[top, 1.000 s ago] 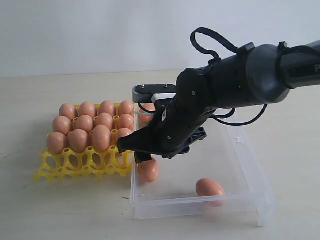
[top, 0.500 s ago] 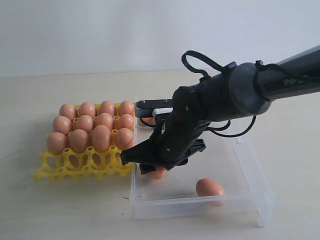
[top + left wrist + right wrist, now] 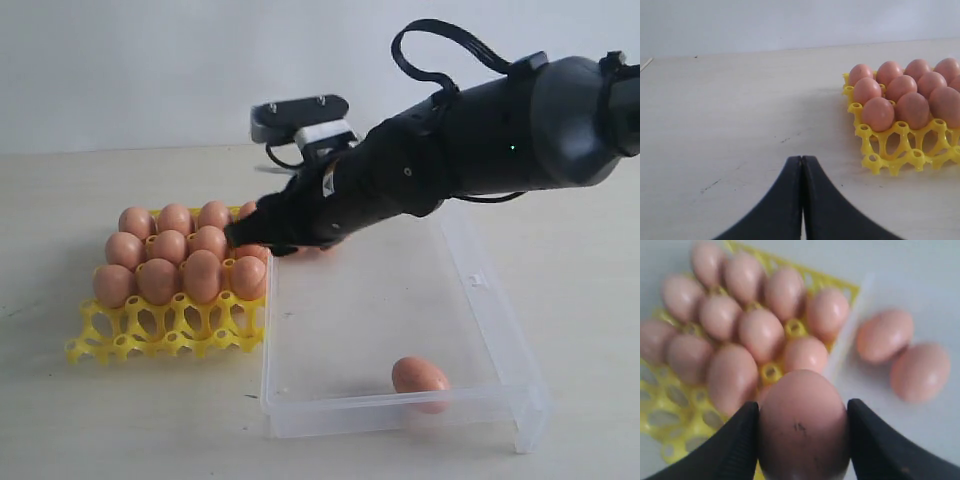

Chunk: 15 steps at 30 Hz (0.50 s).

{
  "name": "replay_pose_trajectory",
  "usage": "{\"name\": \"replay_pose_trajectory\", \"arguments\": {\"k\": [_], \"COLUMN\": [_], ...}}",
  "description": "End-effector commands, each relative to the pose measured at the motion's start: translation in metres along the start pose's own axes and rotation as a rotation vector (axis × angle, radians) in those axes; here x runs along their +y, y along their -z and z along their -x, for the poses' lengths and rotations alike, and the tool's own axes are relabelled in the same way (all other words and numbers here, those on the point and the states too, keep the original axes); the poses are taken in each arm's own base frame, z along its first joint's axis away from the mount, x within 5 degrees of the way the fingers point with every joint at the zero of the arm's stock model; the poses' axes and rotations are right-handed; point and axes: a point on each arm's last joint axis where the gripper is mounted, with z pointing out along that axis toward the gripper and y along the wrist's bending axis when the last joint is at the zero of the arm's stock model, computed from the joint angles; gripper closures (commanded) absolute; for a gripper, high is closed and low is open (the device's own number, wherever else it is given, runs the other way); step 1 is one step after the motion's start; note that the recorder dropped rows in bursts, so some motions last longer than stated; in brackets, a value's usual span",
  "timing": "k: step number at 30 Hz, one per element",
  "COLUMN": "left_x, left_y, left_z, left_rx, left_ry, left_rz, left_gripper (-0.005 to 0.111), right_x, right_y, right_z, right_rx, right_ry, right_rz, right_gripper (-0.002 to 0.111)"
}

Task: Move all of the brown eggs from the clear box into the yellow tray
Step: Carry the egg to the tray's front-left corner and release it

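Observation:
My right gripper (image 3: 802, 432) is shut on a brown egg (image 3: 802, 422), one black finger pressing each side. In the exterior view the right gripper (image 3: 262, 236) hangs above the seam between the yellow tray (image 3: 160, 330) and the back left corner of the clear box (image 3: 350, 310). Several brown eggs (image 3: 185, 250) fill the tray's back three rows; its front row of cups is open. One egg (image 3: 420, 377) lies at the box's front. Two more eggs (image 3: 885, 335) (image 3: 920, 371) lie together on the box floor. My left gripper (image 3: 802, 159) is shut and holds nothing, over bare table beside the tray (image 3: 890, 150).
The right arm's dark body (image 3: 480, 140) reaches over the back half of the clear box, with a cable loop (image 3: 450, 45) above it. The box's near wall (image 3: 400, 415) stands between the single egg and the table's front. Pale tabletop (image 3: 730, 110) spreads round the tray.
The right gripper came down on the egg at the box's front left, shut on it, then rose with it up and back beside the tray. That spot is now bare.

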Motion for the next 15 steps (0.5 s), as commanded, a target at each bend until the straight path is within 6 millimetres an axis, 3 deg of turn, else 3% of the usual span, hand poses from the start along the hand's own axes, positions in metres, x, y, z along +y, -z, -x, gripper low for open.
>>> {"name": "replay_pose_trajectory", "arguments": {"k": [1,8,15], "left_x": [0.0,0.0,0.0], "left_y": [0.001,0.001,0.001], "left_z": [0.002,0.002,0.002], "left_rx": [-0.015,-0.015,-0.015], "left_ry": [0.002,0.002,0.002], "left_rz": [-0.006,-0.006,-0.006], "left_gripper": [0.107,0.107,0.107], "right_x": [0.028,0.078,0.088], "right_y": [-0.004,-0.033,-0.07], "right_z": [0.014,-0.001,-0.023], "right_rx": [-0.249,-0.517,-0.459], "right_ry": [0.124,0.377,0.385], "right_rz": [0.1,0.346,0.433], "right_gripper": [0.108,0.108,0.108]}}
